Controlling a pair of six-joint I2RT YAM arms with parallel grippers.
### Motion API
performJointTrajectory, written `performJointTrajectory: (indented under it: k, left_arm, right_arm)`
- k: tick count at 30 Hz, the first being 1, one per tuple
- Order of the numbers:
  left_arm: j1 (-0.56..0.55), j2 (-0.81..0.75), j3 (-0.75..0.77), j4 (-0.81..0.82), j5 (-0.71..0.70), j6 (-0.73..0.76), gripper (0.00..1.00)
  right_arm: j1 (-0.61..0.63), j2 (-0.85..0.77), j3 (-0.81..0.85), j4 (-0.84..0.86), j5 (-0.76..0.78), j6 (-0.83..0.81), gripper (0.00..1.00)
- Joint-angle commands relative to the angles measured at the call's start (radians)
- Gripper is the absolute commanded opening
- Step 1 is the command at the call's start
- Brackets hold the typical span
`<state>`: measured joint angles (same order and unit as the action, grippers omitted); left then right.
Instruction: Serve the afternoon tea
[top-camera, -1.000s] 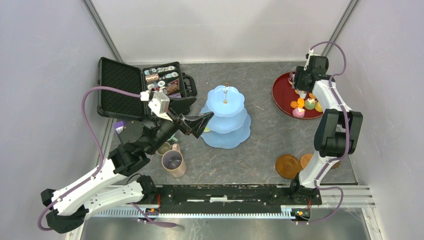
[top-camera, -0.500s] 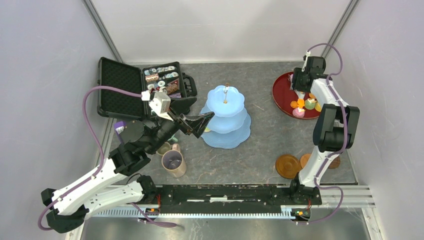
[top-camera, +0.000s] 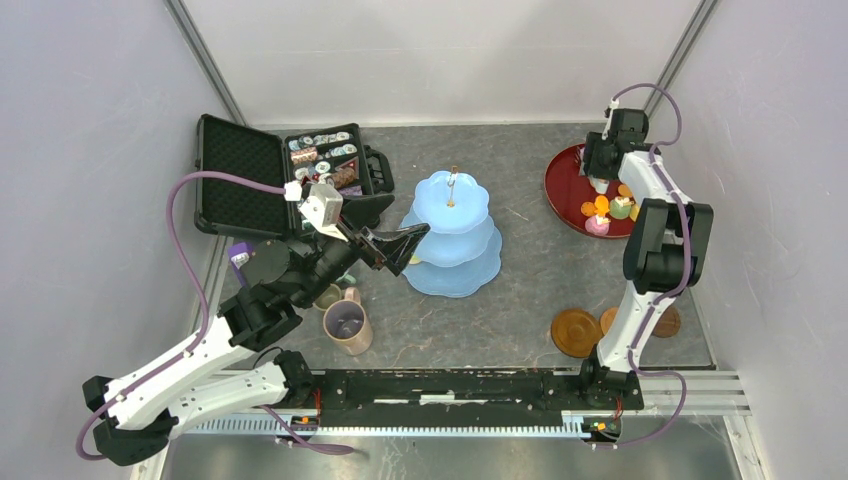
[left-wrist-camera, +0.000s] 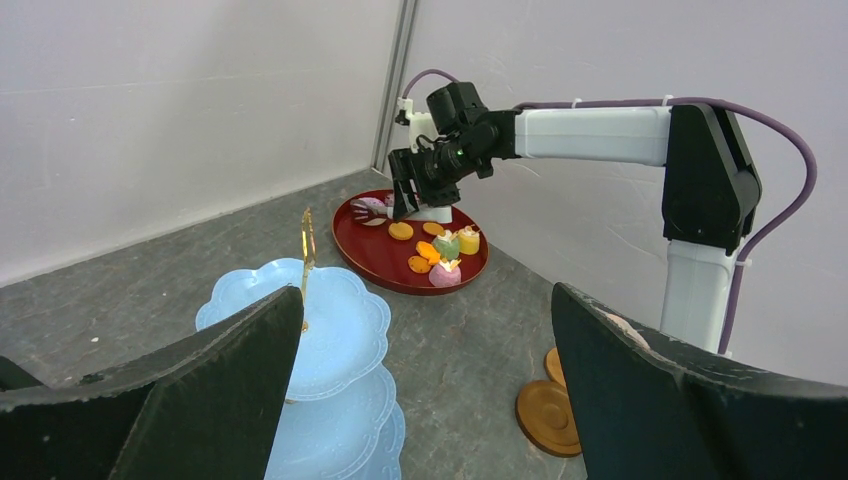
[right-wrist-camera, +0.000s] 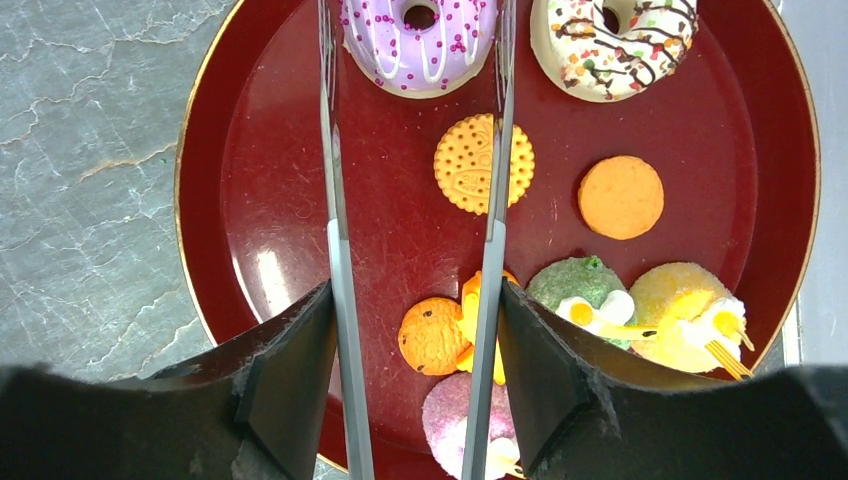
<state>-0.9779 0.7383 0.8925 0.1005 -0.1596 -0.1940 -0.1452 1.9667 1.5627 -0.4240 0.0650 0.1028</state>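
Observation:
The pale-blue three-tier cake stand (top-camera: 452, 235) stands mid-table; it also shows in the left wrist view (left-wrist-camera: 330, 340). My left gripper (top-camera: 400, 245) is open and empty, just left of the stand. My right gripper (top-camera: 600, 180) is shut on a pair of metal tongs (right-wrist-camera: 340, 250) above the dark-red tray (right-wrist-camera: 280, 180). The tong tips stand open on either side of a purple sprinkled donut (right-wrist-camera: 420, 45). A white donut (right-wrist-camera: 612, 40), a yellow biscuit (right-wrist-camera: 484, 163), an orange biscuit (right-wrist-camera: 620, 196) and small cakes (right-wrist-camera: 580, 285) lie on the tray.
A tan mug (top-camera: 346, 326) and a small olive cup (top-camera: 327, 296) stand under my left arm. Brown coasters (top-camera: 576, 332) lie front right. An open black case of tins (top-camera: 240, 180) sits back left. Grey walls close in on three sides.
My right gripper with the tongs has moved a little toward the back of the tray. The left arm has not moved.

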Motion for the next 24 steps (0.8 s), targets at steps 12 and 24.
performJointTrajectory:
  k: [12, 24]
  left_arm:
    - [-0.007, -0.006, 0.0, 0.022, -0.017, 0.041, 1.0]
    - [-0.007, -0.017, 0.002, 0.021, -0.012, 0.034, 1.0]
  right_arm:
    - [-0.002, -0.146, -0.101, 0.106, 0.011, 0.004, 0.48]
    - [0.138, -0.696, -0.618, 0.2, -0.03, 0.047, 0.45]
